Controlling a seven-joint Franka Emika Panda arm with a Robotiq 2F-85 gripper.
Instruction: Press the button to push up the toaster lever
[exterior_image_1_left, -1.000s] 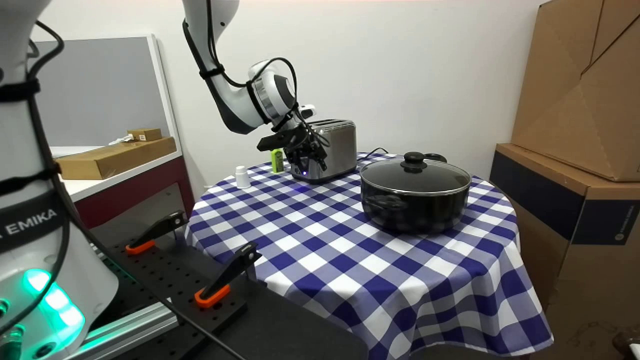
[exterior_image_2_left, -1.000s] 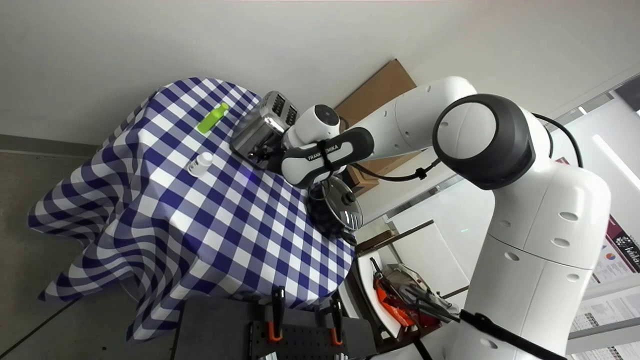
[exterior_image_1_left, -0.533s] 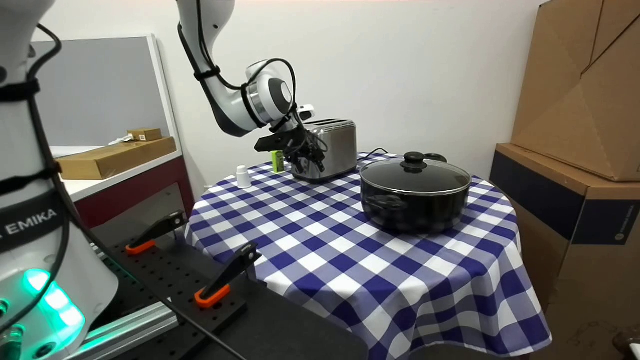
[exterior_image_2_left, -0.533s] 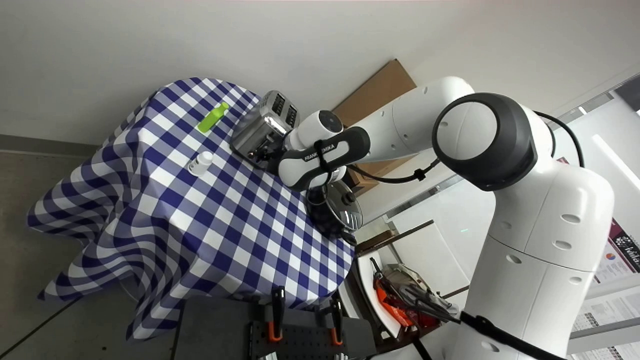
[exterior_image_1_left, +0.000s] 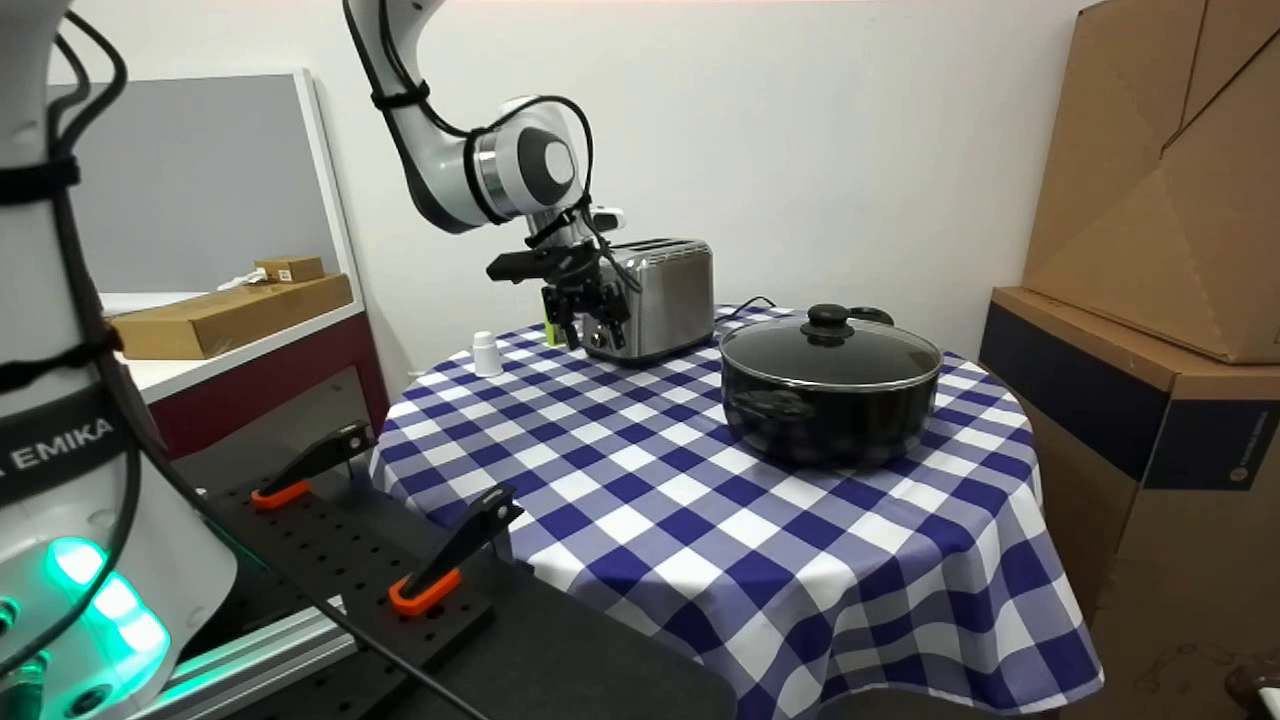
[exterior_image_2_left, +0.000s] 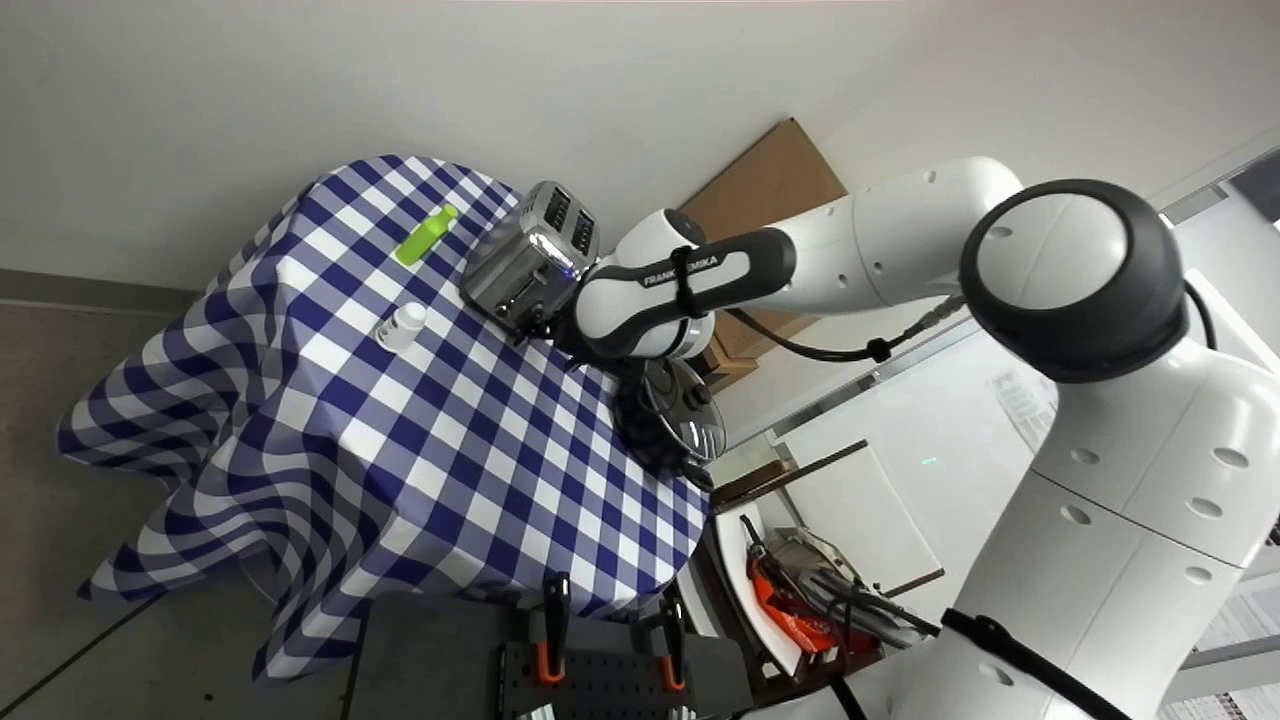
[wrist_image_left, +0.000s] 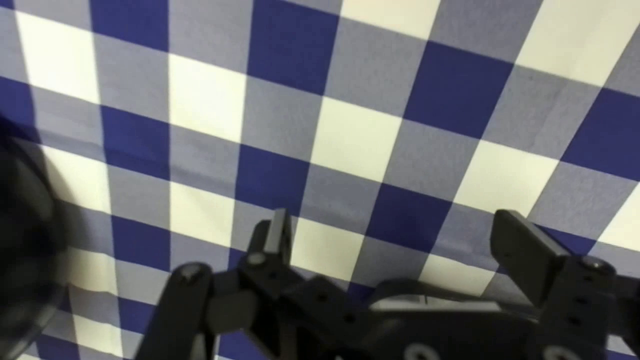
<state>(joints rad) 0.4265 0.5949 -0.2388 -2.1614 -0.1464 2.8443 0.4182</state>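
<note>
The shiny silver toaster (exterior_image_1_left: 675, 295) stands near the wall on the checked cloth; it also shows in an exterior view (exterior_image_2_left: 515, 265), with its slots on top and its front turned toward my arm. A knob (exterior_image_2_left: 504, 309) shows low on that front; the button is too small to tell. My gripper (exterior_image_1_left: 597, 338) hangs in front of the toaster, pointing down; it also shows in an exterior view (exterior_image_2_left: 546, 350). In the wrist view the gripper (wrist_image_left: 393, 215) has its fingers wide apart with only cloth between them. A pale, dark-edged strip behind the jaws may be the toaster.
The black lidded pot (exterior_image_1_left: 830, 420) stands on the table; its dark side (wrist_image_left: 25, 255) shows in the wrist view. A white bottle (exterior_image_1_left: 486, 355) and a green bottle (exterior_image_2_left: 426, 236) stand beside the toaster. Orange-tipped clamps (exterior_image_1_left: 455, 550) sit at the table's near edge.
My gripper has drawn back from the toaster's front, and now points more steeply down. The violet light on the cloth is gone. The toaster, pot and bottles have not moved.
</note>
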